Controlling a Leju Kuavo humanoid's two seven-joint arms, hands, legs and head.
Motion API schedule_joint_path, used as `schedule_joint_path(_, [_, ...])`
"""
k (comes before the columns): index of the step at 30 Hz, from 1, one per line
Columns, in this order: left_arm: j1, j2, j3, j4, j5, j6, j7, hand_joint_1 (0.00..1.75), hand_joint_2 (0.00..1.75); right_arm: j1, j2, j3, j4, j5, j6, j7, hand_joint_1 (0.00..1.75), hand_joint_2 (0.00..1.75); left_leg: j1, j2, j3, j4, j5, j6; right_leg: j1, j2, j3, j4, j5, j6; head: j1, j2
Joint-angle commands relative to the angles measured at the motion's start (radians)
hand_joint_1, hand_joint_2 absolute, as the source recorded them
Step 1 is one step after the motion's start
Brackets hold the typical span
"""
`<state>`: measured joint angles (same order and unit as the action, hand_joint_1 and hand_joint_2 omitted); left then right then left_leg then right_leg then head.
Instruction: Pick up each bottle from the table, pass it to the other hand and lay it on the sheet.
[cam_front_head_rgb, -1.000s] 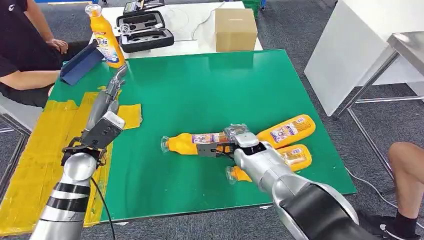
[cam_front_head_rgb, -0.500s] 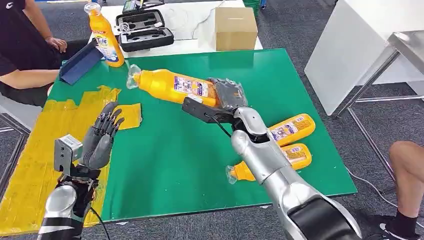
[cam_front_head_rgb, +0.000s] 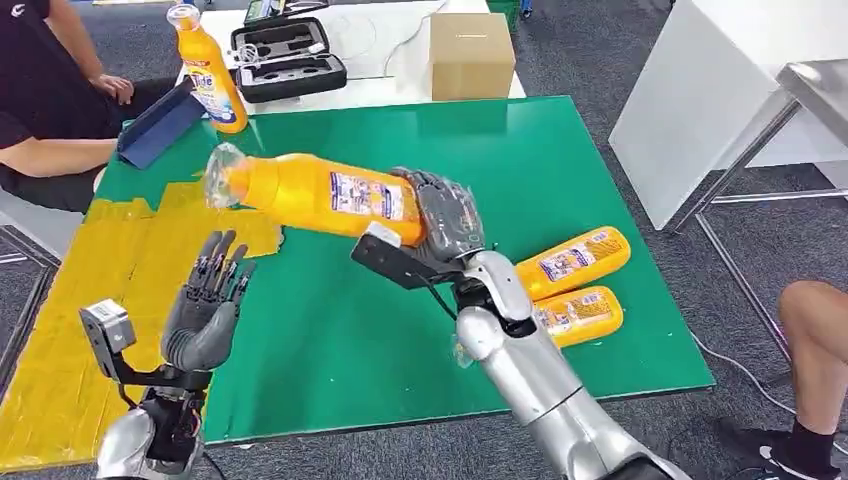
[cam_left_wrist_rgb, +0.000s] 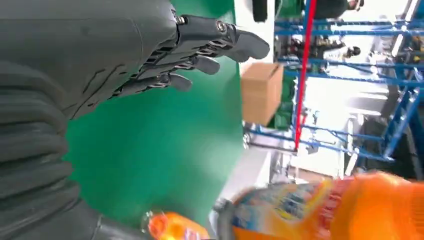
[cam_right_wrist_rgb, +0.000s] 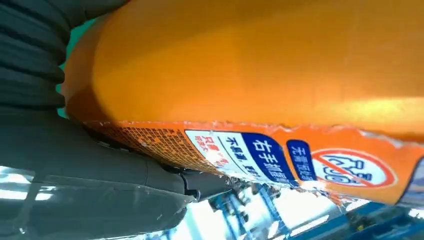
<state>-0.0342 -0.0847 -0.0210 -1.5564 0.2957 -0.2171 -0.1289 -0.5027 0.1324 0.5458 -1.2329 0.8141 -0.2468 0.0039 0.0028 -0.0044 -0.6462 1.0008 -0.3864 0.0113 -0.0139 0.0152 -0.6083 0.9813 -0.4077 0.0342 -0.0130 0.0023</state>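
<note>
— Fingers of the right hand (cam_front_head_rgb: 445, 215) are wrapped around the orange plastic bottle with a printed label (cam_front_head_rgb: 320, 193) that it grips by the base, above the green table mat (cam_front_head_rgb: 560, 170).

— Long axis?

— Near level, clear cap toward the robot's left. The left hand (cam_front_head_rgb: 205, 300) is raised, fingers spread, holding nothing. The right wrist view shows the label print up close.

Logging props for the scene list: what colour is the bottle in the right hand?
Orange bottle, clearest in the head view.
</note>
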Motion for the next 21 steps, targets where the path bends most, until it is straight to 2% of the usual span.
schedule_joint_path(1, [-0.066,-0.05,-0.11,0.019,0.042,0.012,0.011,0.0,1.75,0.027,0.027,0.106,0.034,-0.073,0.026,-0.027,1.75,1.75,0.0,-0.002,0.003,0.0,-0.001,-0.001,0.001,-0.003,0.004,0.0,-0.001,-0.001,0.0,0.0])
schedule_joint_path(14, [-0.065,-0.043,-0.109,0.02,0.045,0.014,0.011,0.0,1.75,0.023,0.024,0.105,0.032,-0.075,0.026,-0.027,1.75,1.75,0.0,-0.001,0.002,0.0,0.0,0.0,0.001,-0.002,0.003,0.0,-0.001,-0.001,0.0,0.0])
schedule_joint_path(21, [-0.08,-0.058,-0.15,-0.004,0.045,0.031,-0.018,0.0,1.75,0.041,0.043,0.125,0.078,-0.16,0.076,-0.041,1.75,1.75,0.001,-0.001,0.003,0.0,-0.001,0.0,0.001,-0.003,0.004,0.0,-0.001,-0.001,0.0,0.0])
